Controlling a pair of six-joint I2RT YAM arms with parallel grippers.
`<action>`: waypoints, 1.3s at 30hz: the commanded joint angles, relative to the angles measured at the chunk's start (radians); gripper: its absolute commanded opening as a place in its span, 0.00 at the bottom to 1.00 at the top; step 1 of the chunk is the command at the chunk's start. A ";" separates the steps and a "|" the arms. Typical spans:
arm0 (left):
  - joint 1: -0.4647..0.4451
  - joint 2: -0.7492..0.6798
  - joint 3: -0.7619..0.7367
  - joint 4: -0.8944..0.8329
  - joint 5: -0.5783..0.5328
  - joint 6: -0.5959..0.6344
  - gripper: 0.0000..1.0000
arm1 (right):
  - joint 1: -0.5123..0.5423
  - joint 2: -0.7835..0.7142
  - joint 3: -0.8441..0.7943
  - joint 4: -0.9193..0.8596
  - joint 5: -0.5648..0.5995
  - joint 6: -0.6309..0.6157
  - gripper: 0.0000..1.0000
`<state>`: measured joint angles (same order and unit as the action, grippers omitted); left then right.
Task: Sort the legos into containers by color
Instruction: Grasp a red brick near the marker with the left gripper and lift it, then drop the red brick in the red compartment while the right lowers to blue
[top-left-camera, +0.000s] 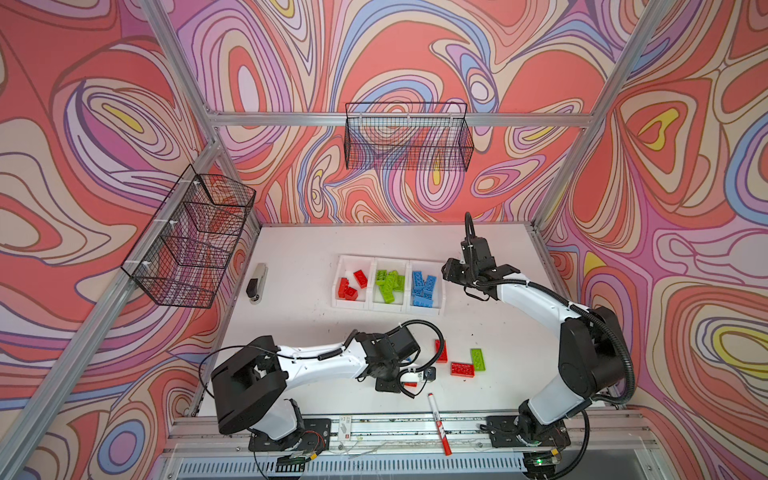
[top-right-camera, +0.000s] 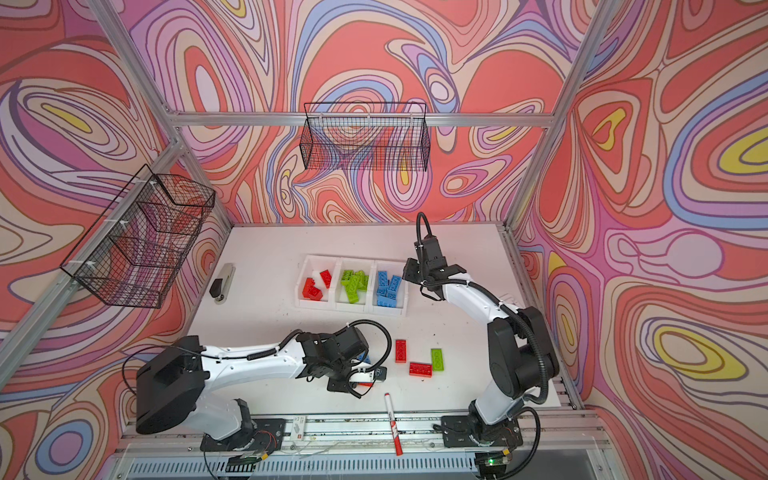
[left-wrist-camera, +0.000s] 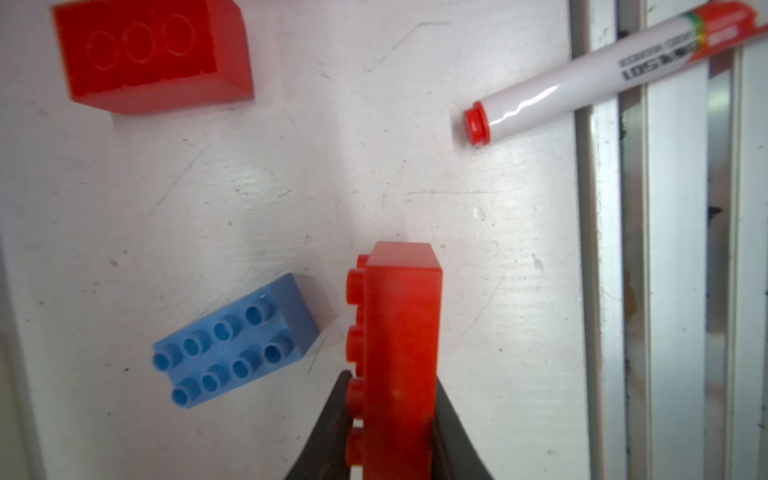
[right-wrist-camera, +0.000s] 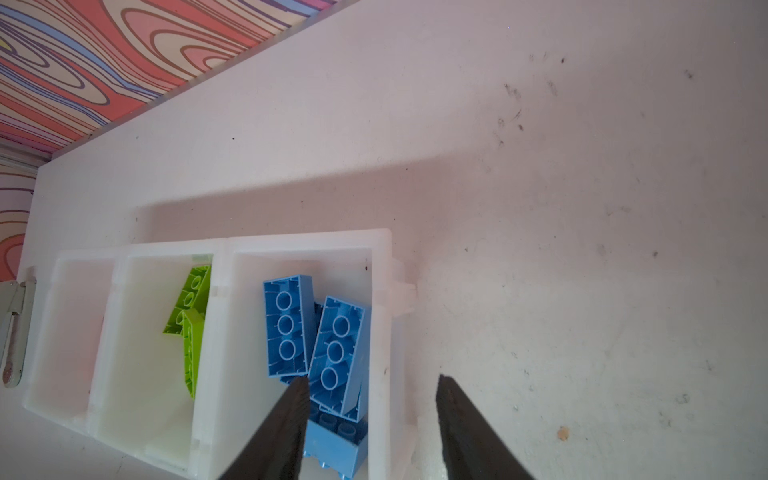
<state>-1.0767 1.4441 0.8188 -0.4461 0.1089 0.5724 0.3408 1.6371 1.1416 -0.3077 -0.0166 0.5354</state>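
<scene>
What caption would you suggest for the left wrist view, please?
Left gripper shut on a red brick; a blue brick, a second red brick and a marker lie nearby on the table.

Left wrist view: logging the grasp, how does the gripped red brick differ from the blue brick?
Grip: red brick clamped between the fingers, blue brick free on the table. Pose: red brick on edge, studs sideways; blue brick studs up. Both are oblong studded bricks.
</scene>
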 joint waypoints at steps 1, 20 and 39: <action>0.062 -0.114 -0.007 0.025 -0.047 -0.089 0.17 | 0.004 -0.009 -0.017 -0.014 -0.047 -0.019 0.52; 0.734 0.049 0.227 0.110 -0.147 -0.674 0.23 | 0.285 -0.027 -0.052 -0.073 -0.085 -0.163 0.51; 0.742 0.211 0.404 0.118 -0.295 -0.726 0.60 | 0.435 -0.025 -0.097 -0.204 -0.220 -0.273 0.59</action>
<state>-0.3393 1.7256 1.2156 -0.3405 -0.1329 -0.1692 0.7563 1.5951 1.0435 -0.4828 -0.2272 0.2810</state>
